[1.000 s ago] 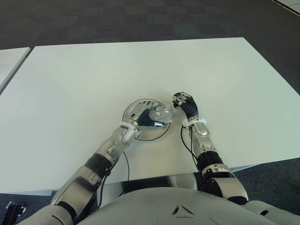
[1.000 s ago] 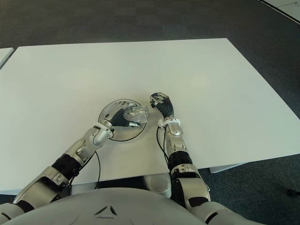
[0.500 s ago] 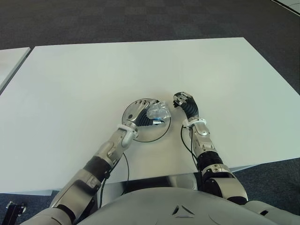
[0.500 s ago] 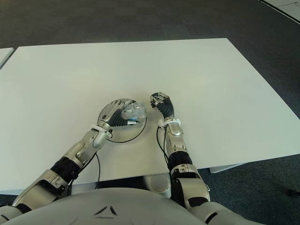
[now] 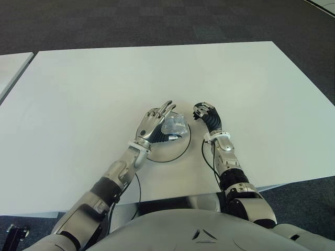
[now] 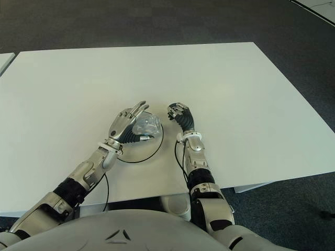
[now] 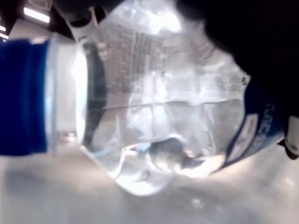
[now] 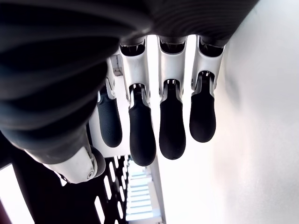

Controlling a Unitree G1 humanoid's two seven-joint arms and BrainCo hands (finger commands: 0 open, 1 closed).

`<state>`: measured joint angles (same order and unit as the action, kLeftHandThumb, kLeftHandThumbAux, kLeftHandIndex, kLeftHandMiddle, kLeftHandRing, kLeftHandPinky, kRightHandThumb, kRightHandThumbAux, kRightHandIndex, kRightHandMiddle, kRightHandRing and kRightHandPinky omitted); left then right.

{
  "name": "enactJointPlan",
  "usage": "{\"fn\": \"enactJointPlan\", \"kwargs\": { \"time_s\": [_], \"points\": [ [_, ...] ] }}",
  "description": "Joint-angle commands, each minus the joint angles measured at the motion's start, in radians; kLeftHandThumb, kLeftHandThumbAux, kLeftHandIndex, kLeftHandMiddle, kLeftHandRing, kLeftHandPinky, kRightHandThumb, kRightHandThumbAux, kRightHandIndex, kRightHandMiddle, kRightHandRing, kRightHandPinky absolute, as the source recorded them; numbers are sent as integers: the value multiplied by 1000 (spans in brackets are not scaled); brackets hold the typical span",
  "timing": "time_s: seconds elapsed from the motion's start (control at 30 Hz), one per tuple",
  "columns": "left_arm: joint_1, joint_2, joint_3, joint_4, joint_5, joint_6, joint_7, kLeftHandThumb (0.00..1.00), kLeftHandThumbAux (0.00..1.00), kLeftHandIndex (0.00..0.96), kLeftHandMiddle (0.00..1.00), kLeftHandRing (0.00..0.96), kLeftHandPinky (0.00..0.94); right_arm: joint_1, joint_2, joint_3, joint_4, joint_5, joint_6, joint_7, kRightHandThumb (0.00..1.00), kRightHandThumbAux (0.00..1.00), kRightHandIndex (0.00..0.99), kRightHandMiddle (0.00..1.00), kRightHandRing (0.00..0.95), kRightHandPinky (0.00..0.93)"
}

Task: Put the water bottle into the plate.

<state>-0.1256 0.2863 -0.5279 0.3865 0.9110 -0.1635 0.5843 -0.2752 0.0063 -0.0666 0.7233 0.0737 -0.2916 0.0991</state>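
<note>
A crumpled clear water bottle (image 5: pixel 174 126) with a blue cap (image 7: pixel 22 96) lies on its side in the round dark-rimmed plate (image 5: pixel 168 160) near the table's front edge. My left hand (image 5: pixel 158 119) is raised just left of the bottle, fingers spread and pointing away from me, thumb low beside the bottle. The left wrist view is filled by the bottle's body (image 7: pixel 163 116) lying on the plate. My right hand (image 5: pixel 206 113) shows just right of the plate, its fingers (image 8: pixel 172 126) curled and holding nothing.
The white table (image 5: pixel 94 89) spreads wide to the left, right and back of the plate. A second white table edge (image 5: pixel 10 68) shows at the far left. Dark carpet lies beyond.
My left hand has let go of the bottle: its fingers uncurled and lifted away while the bottle settled in the plate. The right hand has not moved.
</note>
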Motion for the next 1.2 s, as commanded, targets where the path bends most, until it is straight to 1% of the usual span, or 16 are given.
{"fn": "enactJointPlan", "kwargs": {
  "time_s": [0.03,0.2,0.33,0.5,0.63,0.8,1.03,1.2],
  "points": [
    [38,12,-14,63,37,39,45,0,423,0,0,0,0,70,1,2,58,-11,77,-12,703,730,433,622,609,588],
    [38,-4,-9,77,49,65,103,0,410,0,0,0,0,69,-3,3,62,-6,74,2,703,730,433,626,617,598],
    [41,-16,-5,81,49,84,140,0,398,0,0,0,0,68,-5,4,65,-6,73,7,703,731,433,622,617,590],
    [42,-28,-1,89,40,90,177,0,378,0,0,0,0,67,-8,5,70,-9,68,7,703,732,433,621,619,590],
    [40,-40,5,103,30,76,230,0,365,0,0,0,0,67,-10,7,72,-10,65,8,703,732,432,623,620,588],
    [37,-45,4,114,23,65,256,0,360,0,0,0,0,67,-10,7,73,-10,63,9,703,732,432,624,619,592],
    [35,-48,8,126,10,34,292,0,358,0,0,0,0,67,-8,3,74,-6,66,5,703,731,433,626,619,600],
    [37,-47,9,126,7,24,306,0,357,0,0,0,0,67,-9,3,75,-7,68,4,703,731,433,623,620,589]
  ]
}}
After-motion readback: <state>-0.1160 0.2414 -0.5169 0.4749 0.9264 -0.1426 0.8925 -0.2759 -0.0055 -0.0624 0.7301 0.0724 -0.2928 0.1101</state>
